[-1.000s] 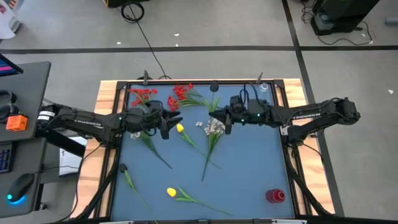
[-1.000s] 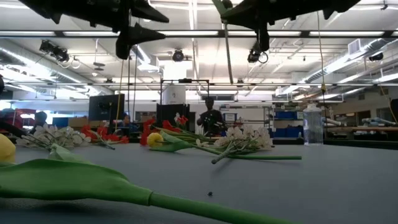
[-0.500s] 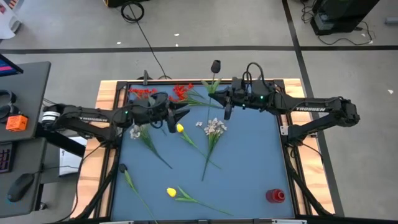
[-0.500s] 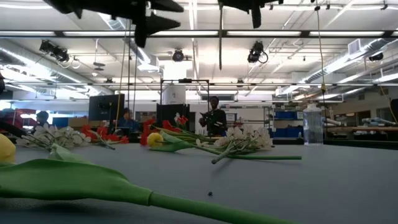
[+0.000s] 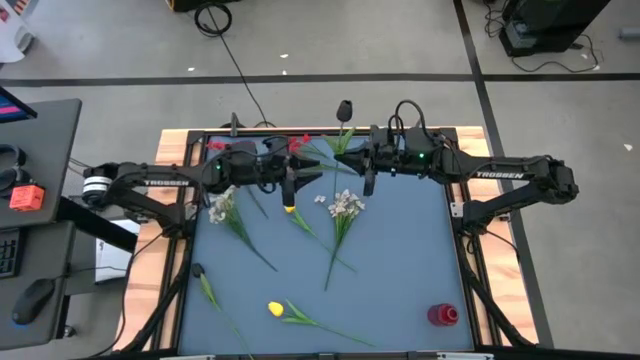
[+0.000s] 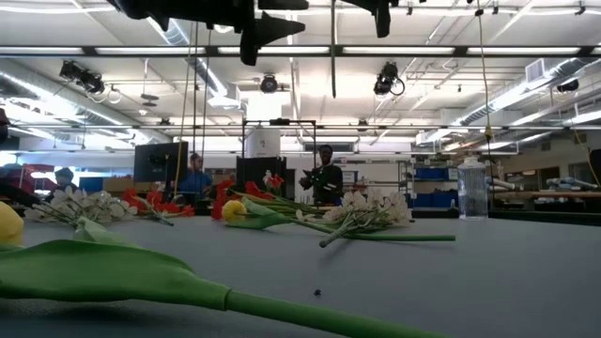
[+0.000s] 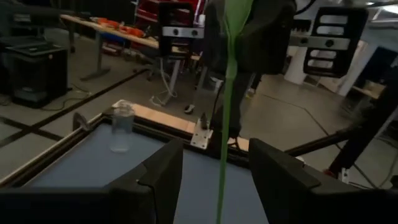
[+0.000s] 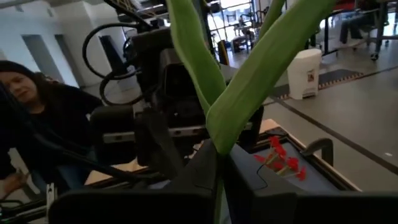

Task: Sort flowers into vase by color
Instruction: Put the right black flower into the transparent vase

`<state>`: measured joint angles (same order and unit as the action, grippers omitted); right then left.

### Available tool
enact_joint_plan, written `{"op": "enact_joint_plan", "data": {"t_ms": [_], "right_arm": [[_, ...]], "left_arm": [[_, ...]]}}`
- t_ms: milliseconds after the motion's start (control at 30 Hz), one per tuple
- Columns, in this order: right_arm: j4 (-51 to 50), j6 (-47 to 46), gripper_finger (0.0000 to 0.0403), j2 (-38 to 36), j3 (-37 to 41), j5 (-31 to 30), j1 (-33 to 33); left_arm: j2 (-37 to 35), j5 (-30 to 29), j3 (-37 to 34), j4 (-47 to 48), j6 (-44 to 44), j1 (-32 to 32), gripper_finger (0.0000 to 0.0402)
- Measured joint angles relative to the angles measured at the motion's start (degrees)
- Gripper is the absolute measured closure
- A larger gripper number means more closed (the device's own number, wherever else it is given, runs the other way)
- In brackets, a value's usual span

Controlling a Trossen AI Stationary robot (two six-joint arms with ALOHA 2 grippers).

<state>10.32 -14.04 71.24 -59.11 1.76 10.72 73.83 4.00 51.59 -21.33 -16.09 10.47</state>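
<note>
Right gripper [image 5: 366,165] high over far table edge, fingers clamped on stem of dark tulip [image 5: 345,108], held upright, leaves [image 8: 249,68] spreading above fingers. Left gripper [image 5: 312,172] raised just left of it, fingers apart, stem just ahead of them. Remaining flowers lie on blue table [image 5: 400,270]: red clusters [image 5: 296,146] far, white spray [image 5: 346,206] centre, yellow tulip [image 5: 275,309] near.

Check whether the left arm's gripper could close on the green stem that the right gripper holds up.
Probably yes: the left gripper is open, and the hanging green stem shows just ahead of its fingers, with nothing between. The right gripper holds it higher up.
</note>
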Motion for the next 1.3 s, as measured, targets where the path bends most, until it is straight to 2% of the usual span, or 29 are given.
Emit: {"op": "enact_joint_plan", "data": {"t_ms": [300, 433, 533, 733, 967, 1067, 1133, 1233, 1300], "right_arm": [[0.9, -1.1, 0.0373, 1.8, 0.1, 0.3, -1.3], [1.8, -1.3, 0.0373, 2.7, 0.0, 0.0, -2.0], [1.9, -1.4, 0.0373, 2.8, 0.1, -0.2, -2.0], [2.1, -1.4, 0.0373, 3.0, 0.1, -0.2, -2.1], [2.6, -1.3, 0.0373, 3.2, 0.1, 0.5, -2.1], [2.5, -1.4, 0.0372, 3.2, 0.1, 0.8, -2.0], [2.5, -1.4, 0.0366, 3.2, 0.1, 0.8, -2.0], [2.0, -1.4, 0.0347, 3.1, 0.1, 0.8, -1.6], [2.0, -2.1, 0.0327, 3.0, 0.1, 0.8, -1.2]], "left_arm": [[0.5, 2.7, 0.0, -2.2, 0.5, 0.4, 0.0212], [2.9, 7.2, 0.0, -3.7, 1.3, 0.6, 0.0212], [4.3, 7.9, -0.1, -5.1, 0.8, 0.7, 0.0213], [6.1, 7.9, 0.0, -11.5, -0.7, 1.0, 0.0238], [11.1, 12.4, 4.0, -11.7, -1.3, 1.6, 0.0267], [11.8, 12.4, 6.0, -9.4, -0.9, 1.8, 0.0289], [11.8, 12.2, 6.8, -7.1, 0.6, 1.9, 0.0318], [11.4, 12.2, 7.2, -4.8, 2.2, 2.5, 0.0380], [11.3, 12.3, 7.2, -4.8, 2.3, 2.8, 0.0391]]}}
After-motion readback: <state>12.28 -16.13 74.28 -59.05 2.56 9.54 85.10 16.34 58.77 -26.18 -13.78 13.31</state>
